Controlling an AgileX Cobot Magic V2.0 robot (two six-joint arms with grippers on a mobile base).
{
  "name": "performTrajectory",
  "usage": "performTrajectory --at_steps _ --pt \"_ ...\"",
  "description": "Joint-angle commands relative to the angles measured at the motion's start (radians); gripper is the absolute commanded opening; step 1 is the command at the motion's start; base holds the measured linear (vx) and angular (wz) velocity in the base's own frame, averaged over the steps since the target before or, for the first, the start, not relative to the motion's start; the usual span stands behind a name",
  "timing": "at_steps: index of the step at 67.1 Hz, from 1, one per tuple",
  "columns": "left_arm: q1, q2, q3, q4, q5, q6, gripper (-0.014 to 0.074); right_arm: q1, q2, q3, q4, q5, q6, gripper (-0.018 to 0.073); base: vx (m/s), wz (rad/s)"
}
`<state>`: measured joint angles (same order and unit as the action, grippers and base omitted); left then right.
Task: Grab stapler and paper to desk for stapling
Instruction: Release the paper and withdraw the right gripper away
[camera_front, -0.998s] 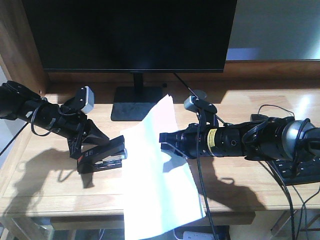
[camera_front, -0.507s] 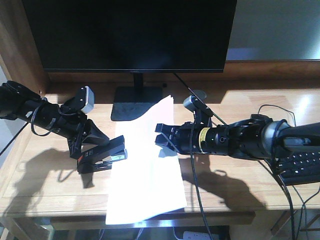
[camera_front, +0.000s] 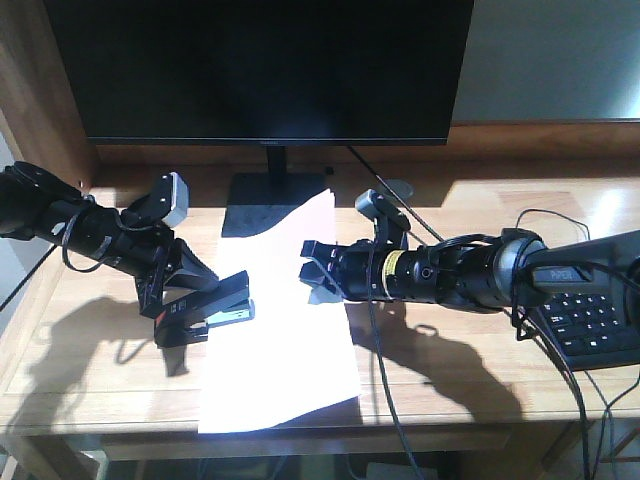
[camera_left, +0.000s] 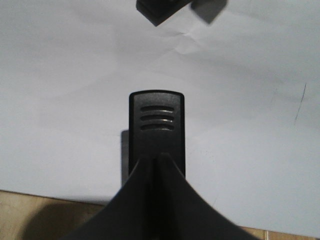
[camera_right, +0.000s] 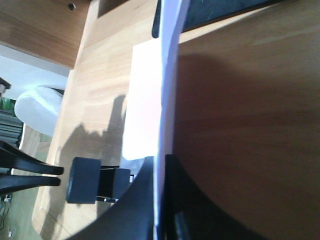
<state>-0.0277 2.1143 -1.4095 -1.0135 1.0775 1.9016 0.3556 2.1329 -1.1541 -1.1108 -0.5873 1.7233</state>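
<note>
The white paper (camera_front: 285, 340) lies slanted across the desk (camera_front: 450, 370), its right side lifted. My right gripper (camera_front: 318, 278) is shut on that edge; in the right wrist view the paper (camera_right: 167, 100) runs edge-on between the shut fingers of my right gripper (camera_right: 161, 200). The black stapler (camera_front: 205, 312) with its red rear sits at the sheet's left edge, held by my left gripper (camera_front: 180, 290). In the left wrist view my left gripper (camera_left: 156, 162) is shut on the stapler (camera_left: 156, 125), whose front end is over the paper (camera_left: 240, 125).
A black monitor (camera_front: 270, 70) on its stand (camera_front: 275, 205) fills the back. A keyboard (camera_front: 600, 320) and loose cables (camera_front: 400, 420) are on the right. A raised wooden panel (camera_front: 30, 90) bounds the left side.
My right gripper has moved left with the paper. The sheet no longer hangs over the front edge and now lies flatter, reaching the stapler. The left arm and stapler have stayed put.
</note>
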Motion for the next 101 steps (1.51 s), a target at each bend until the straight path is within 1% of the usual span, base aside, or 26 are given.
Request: performTrajectory --at_steps 1,11,16,28,32,38,41,50,57,64,67,68,70,73,82,91,101 --pt "-0.003 -0.053 -0.023 -0.056 0.034 -0.009 -0.0006 -0.005 -0.042 -0.03 0.032 -0.059 -0.011 0.0056 0.0 0.0" --pt "-0.003 -0.053 -0.023 -0.056 0.034 -0.009 -0.0006 -0.005 -0.03 -0.03 0.055 -0.054 -0.033 0.0153 0.0 0.0" --pt "-0.003 -0.053 -0.023 -0.056 0.034 -0.009 -0.0006 -0.005 -0.026 -0.03 0.055 -0.054 -0.036 0.0225 0.0 0.0" --pt "-0.003 -0.053 -0.023 -0.056 0.034 -0.009 -0.0006 -0.005 -0.033 -0.03 0.052 -0.051 -0.037 0.044 0.0 0.0" --pt "-0.003 -0.053 -0.023 -0.056 0.034 -0.009 -0.0006 -0.005 -0.044 -0.03 0.043 -0.03 -0.04 0.0508 0.0 0.0" --pt "-0.003 -0.053 -0.023 -0.056 0.034 -0.009 -0.0006 -0.005 -0.073 -0.03 0.018 0.021 -0.057 0.0565 0.0 0.0" --pt "-0.003 -0.053 -0.023 -0.056 0.034 -0.009 -0.0006 -0.005 -0.09 -0.029 -0.015 0.065 -0.06 0.0589 0.0 0.0" --pt "-0.003 -0.053 -0.023 -0.056 0.034 -0.009 -0.0006 -0.005 -0.169 -0.029 -0.154 0.229 -0.052 0.0599 0.0 0.0" --pt "-0.003 -0.053 -0.023 -0.056 0.034 -0.009 -0.0006 -0.005 -0.249 -0.023 -0.305 0.318 -0.011 0.0591 0.0 0.0" --pt "-0.003 -0.053 -0.023 -0.056 0.034 -0.009 -0.0006 -0.005 -0.334 -0.005 -0.445 0.367 0.048 0.0589 0.0 0.0" --pt "-0.003 -0.053 -0.023 -0.056 0.034 -0.009 -0.0006 -0.005 -0.363 0.006 -0.486 0.385 0.073 0.0589 0.0 0.0" --pt "-0.003 -0.053 -0.023 -0.056 0.034 -0.009 -0.0006 -0.005 -0.381 0.016 -0.517 0.389 0.086 0.0589 0.0 0.0" --pt "-0.003 -0.053 -0.023 -0.056 0.034 -0.009 -0.0006 -0.005 -0.404 0.025 -0.531 0.396 0.099 0.0589 0.0 0.0" --pt "-0.003 -0.053 -0.023 -0.056 0.034 -0.009 -0.0006 -0.005 -0.44 0.046 -0.58 0.404 0.114 0.0589 0.0 0.0" --pt "-0.003 -0.053 -0.023 -0.056 0.034 -0.009 -0.0006 -0.005 -0.567 0.121 -0.627 0.46 0.129 0.0589 0.0 0.0" --pt "-0.003 -0.053 -0.023 -0.056 0.034 -0.009 -0.0006 -0.005 -0.684 0.204 -0.627 0.53 0.129 0.0589 0.0 0.0" --pt "-0.003 -0.053 -0.023 -0.056 0.034 -0.009 -0.0006 -0.005 -0.804 0.284 -0.643 0.554 0.129 0.0589 0.0 0.0"
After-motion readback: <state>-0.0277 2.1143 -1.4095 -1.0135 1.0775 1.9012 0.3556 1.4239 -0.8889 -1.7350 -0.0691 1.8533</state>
